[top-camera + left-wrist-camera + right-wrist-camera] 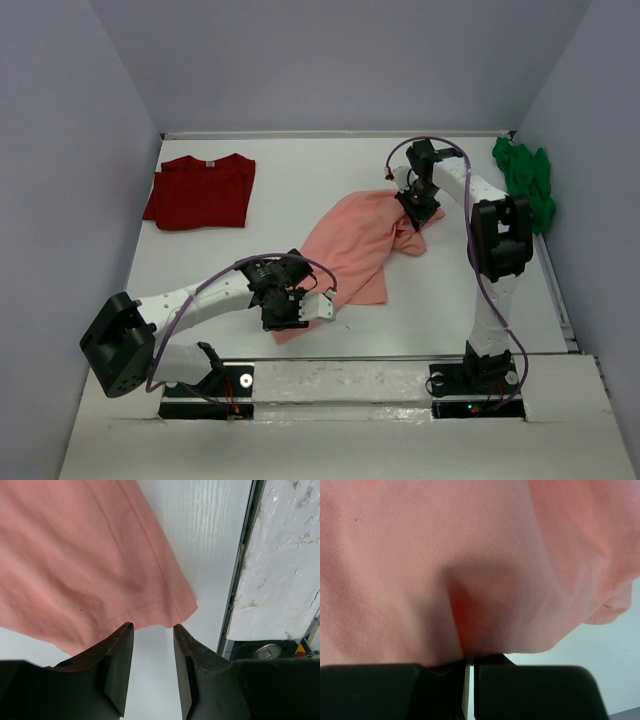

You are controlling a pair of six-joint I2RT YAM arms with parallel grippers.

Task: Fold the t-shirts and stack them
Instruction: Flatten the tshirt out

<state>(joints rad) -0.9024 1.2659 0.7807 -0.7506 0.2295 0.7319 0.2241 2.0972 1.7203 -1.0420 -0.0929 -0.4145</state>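
The salmon-pink t-shirt [350,245] lies spread and rumpled mid-table. My right gripper [415,205] is at its far right end, shut on a pinched fold of the pink cloth [470,580], which bunches up right at the jaws of the right gripper [468,657]. My left gripper [297,315] sits low at the shirt's near left corner. In the left wrist view the left gripper [152,627] is open, its tips just short of the stitched hem [150,602], with bare table between them. The dark red t-shirt [200,190] lies folded flat at the far left. A bright green t-shirt [527,180] is crumpled at the far right.
Grey walls close the table [280,170] in on the left, back and right. A taped white strip [280,570] runs along the near edge beside the left gripper, past a dark metal rail [240,565]. Both arm bases are bolted there.
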